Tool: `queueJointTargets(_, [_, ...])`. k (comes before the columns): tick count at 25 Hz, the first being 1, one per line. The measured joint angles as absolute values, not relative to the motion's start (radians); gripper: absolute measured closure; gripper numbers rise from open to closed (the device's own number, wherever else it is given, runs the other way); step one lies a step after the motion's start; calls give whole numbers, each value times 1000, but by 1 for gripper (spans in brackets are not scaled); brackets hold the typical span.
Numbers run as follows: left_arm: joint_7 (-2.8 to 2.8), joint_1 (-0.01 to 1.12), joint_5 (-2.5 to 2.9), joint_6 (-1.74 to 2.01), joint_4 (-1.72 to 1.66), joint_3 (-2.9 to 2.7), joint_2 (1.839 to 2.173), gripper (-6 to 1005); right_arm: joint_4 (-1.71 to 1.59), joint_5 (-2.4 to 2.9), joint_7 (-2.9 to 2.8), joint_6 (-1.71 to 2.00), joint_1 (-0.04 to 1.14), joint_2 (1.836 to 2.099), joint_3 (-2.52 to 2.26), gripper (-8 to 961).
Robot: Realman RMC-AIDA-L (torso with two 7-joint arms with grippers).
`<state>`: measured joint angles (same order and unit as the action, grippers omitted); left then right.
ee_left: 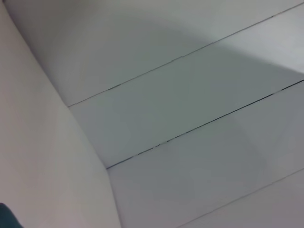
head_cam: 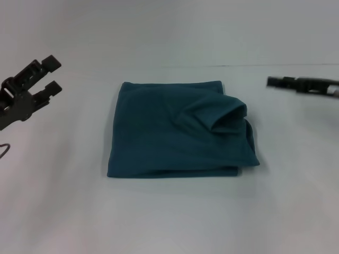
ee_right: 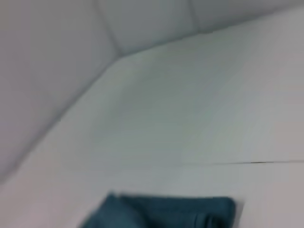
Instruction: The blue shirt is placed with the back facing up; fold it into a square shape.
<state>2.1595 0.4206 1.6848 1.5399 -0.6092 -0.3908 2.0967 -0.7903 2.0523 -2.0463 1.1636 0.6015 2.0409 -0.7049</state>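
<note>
The blue shirt (head_cam: 175, 132) lies folded into a rough square in the middle of the white table, with a sleeve or collar fold bulging open at its right side. A strip of the same teal cloth (ee_right: 166, 213) shows in the right wrist view. My left gripper (head_cam: 47, 76) hovers at the left, well clear of the shirt, fingers spread and empty. My right gripper (head_cam: 273, 81) is at the right, level with the shirt's far edge and apart from it, seen edge-on.
The white table (head_cam: 169, 217) spreads all around the shirt. A thin seam line (head_cam: 254, 65) runs across the surface behind it. The left wrist view shows white panels with dark seams (ee_left: 190, 130) and a small corner of the shirt.
</note>
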Motion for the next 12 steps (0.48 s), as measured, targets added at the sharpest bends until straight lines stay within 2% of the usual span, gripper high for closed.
queueJointTargets(1, [2165, 424, 1683, 1539, -602, -390, 2097, 63, -789, 2050, -2143, 1171, 607, 2024, -702, 313])
queueJointTargets(2, [2171, 427, 1681, 1536, -593, -390, 2098, 63, -773, 2052, -2282, 1193, 620, 1990, -703, 313])
queueJointTargets(4, [2185, 433, 1685, 1524, -581, -392, 2097, 63, -714, 2054, -2524, 1256, 650, 1912, -701, 313])
queueJointTargets(5, [2191, 435, 1690, 1517, -578, -395, 2096, 63, -656, 2052, -2637, 1310, 672, 1861, -694, 312])
queueJointTargets(7, [2197, 440, 1703, 1506, -578, -405, 2093, 63, -576, 2047, -2761, 1384, 696, 1800, -678, 312])
queueJointTargets(9, [2194, 441, 1707, 1500, -578, -411, 2090, 63, -545, 2049, -2812, 1435, 699, 1776, -672, 312])
queueJointTargets(12, [2188, 442, 1707, 1493, -584, -412, 2088, 64, -551, 2050, -2774, 1445, 687, 1778, -687, 313])
